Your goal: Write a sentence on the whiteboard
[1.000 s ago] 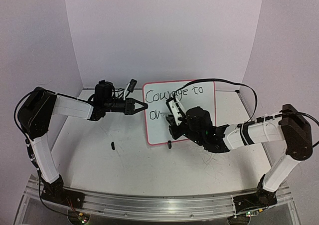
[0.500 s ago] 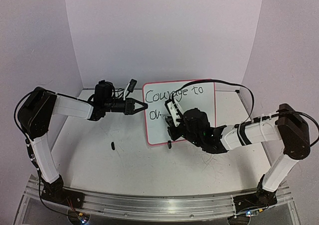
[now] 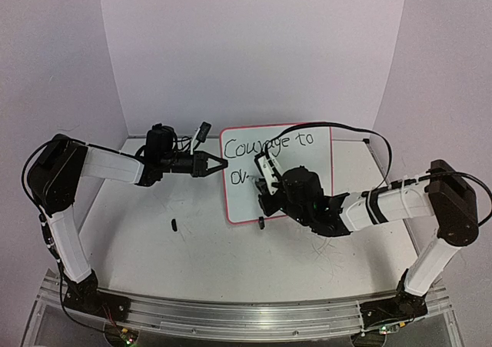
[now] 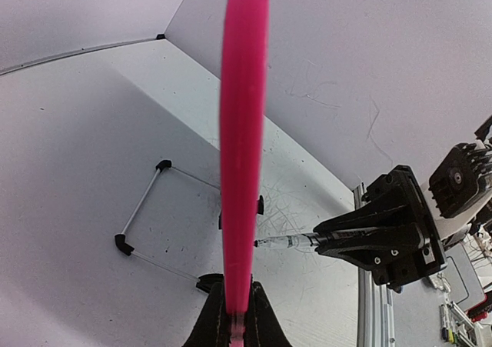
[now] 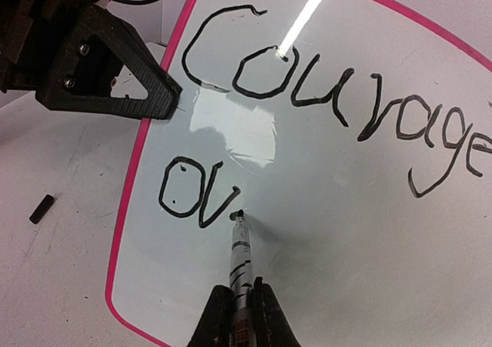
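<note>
Left claw (image 3: pixel 221 165) shut tight on the pink edge of the whiteboard (image 3: pixel 244 201), right claw (image 5: pixel 240 305) squeezing a marker (image 5: pixel 239 247), tip touching the board after "ov"

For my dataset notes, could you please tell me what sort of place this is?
Probably a lab robot cell: plain white backdrop walls, robot arms bolted to an aluminium rail, a scuffed white tabletop.

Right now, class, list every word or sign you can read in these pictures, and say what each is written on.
"Courage to": handwritten in black, top line of the whiteboard.
"ov": second line of the same board, unfinished, ending at the marker tip.
Nothing else readable shows in any view: no labels, brands or numbers.
</note>
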You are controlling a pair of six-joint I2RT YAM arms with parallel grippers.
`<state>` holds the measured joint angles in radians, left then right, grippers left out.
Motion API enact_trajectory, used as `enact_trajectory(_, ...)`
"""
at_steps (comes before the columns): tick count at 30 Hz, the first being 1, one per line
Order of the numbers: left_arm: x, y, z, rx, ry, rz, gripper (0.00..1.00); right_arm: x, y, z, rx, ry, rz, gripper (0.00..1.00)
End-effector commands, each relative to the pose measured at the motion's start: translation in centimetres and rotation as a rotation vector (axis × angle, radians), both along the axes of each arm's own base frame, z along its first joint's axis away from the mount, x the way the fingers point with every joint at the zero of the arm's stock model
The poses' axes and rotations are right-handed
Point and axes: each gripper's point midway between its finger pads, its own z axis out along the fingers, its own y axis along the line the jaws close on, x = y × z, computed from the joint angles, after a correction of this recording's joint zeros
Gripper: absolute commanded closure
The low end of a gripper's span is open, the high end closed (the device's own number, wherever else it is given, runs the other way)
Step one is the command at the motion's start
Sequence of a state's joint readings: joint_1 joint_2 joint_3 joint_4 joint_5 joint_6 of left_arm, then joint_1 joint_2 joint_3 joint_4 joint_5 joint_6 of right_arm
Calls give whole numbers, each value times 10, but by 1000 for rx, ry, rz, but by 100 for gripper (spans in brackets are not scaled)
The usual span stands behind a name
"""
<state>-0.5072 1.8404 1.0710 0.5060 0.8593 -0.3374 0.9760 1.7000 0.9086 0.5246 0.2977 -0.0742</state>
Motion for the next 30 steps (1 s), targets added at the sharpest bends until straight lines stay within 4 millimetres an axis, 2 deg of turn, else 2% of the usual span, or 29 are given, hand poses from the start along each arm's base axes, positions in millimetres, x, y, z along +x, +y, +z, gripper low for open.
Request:
enact_trajectory(1, -14, -4, 38, -52, -108, -56, 100, 11, 2, 19, 31, -31, -35, 100)
enact_trajectory(6, -13, -5, 38, -52, -108, -57, 100, 10, 3, 29, 51, -40, -26, 100)
enact_trajectory(18, -13, -5, 35, -48, -104, -56, 100, 6, 1, 39, 75, -45, -18, 100)
enact_trajectory(30, -12, -5, 34, -46, -106, -51, 100, 6, 1, 39, 74, -46, -15, 100)
